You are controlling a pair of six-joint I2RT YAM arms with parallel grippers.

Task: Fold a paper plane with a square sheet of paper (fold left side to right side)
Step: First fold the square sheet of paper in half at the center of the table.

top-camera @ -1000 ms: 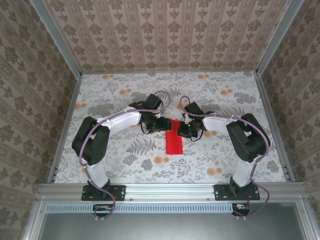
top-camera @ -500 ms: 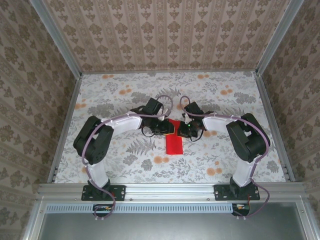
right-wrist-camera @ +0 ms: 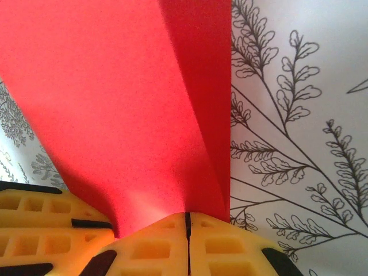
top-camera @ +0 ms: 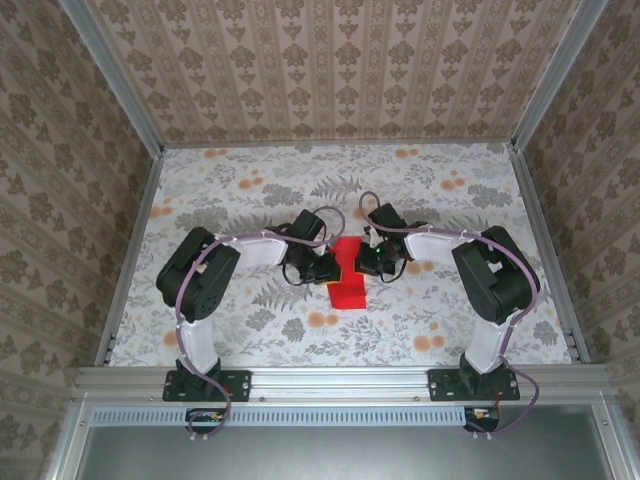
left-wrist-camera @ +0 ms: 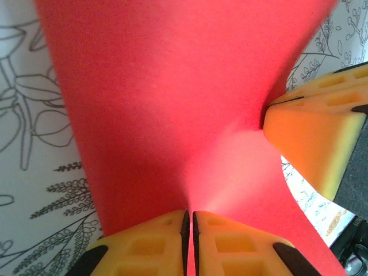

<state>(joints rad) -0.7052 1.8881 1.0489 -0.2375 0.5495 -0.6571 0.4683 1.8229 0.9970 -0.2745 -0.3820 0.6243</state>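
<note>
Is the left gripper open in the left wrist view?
No, the left gripper is shut on the square sheet of paper, its yellow pads pressed together.

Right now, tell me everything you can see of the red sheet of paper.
The square sheet of paper is thin, plain, matte bright red. It sits mid-table, bowed rather than flat, with one long straight crease. The left gripper pinches one side and the right gripper the other, both shut on it.

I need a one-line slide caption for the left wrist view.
Left gripper shut on the edge of the red sheet of paper, above the patterned tabletop.
</note>
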